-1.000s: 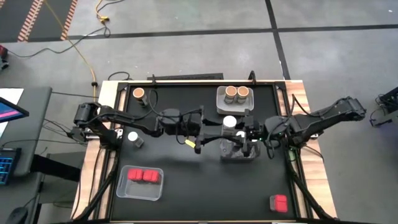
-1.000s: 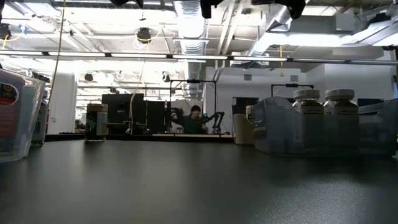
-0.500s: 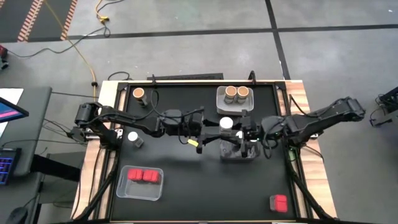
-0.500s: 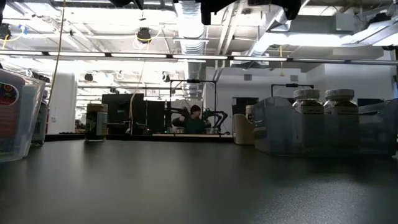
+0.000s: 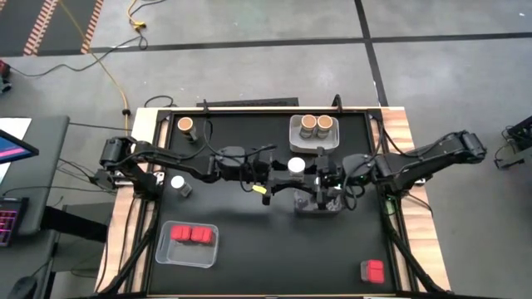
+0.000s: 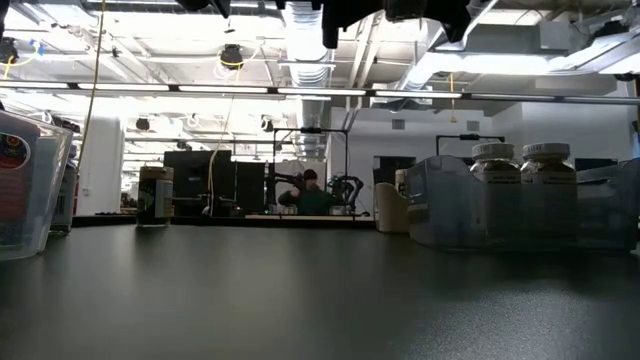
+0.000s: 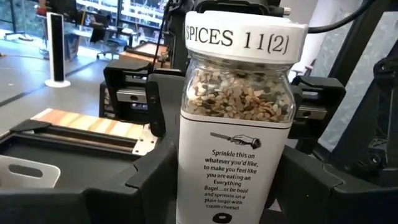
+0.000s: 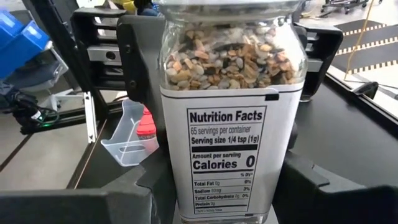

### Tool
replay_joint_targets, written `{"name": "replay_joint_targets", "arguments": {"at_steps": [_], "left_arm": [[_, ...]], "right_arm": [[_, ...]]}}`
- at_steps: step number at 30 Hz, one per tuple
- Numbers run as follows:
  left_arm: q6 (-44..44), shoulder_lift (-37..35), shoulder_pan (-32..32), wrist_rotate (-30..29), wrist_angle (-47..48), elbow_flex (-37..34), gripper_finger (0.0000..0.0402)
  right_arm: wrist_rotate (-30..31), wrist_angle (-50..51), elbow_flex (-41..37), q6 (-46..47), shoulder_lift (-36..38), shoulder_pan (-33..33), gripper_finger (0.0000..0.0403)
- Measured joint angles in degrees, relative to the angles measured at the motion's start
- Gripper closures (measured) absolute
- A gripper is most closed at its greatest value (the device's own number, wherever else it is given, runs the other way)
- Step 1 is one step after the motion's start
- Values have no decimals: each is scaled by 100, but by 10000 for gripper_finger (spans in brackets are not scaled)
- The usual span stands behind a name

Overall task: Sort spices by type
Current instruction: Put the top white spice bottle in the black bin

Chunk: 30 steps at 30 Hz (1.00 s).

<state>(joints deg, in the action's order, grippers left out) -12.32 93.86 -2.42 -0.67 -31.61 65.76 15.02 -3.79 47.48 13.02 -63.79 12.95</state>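
Two end effectors meet above the middle of the black table (image 5: 249, 249), both clamped on one white-lidded jar (image 5: 296, 165) held in the air between them. Nearest the left wrist camera, the left end effector (image 7: 205, 186) grips the jar's labelled body, lid marked "SPICES 11(2)", seasoning visible through the glass. From the opposite side the right end effector (image 8: 217, 193) grips the same jar, its nutrition label facing that camera. Just below the jar sits a clear tray (image 5: 316, 204); just beyond it, a tray (image 5: 296, 141) holds two cork-topped jars (image 5: 317, 124). Well left of the held jar lie a second white-lidded jar (image 5: 178, 183), a lone cork-topped jar (image 5: 185, 125) and a clear tray (image 5: 170, 252) with red boxes (image 5: 190, 235). Another red box (image 5: 372, 270) sits at the table's edge.
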Motion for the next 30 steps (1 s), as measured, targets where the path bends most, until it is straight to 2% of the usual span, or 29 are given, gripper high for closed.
{"name": "replay_joint_targets", "arguments": {"at_steps": [5,10,20,30], "left_arm": [[82,-8,-2,22,11,0,176],[153,-8,-3,35,-9,0,205],[149,-8,-4,13,2,0,199],[180,16,-2,7,101,-9,197]], "right_arm": [[-10,-87,0,1,-41,2,183],[-14,-107,0,29,-42,2,183],[-13,-56,0,172,-42,2,156],[-14,524,20,603,-33,2,155]]}}
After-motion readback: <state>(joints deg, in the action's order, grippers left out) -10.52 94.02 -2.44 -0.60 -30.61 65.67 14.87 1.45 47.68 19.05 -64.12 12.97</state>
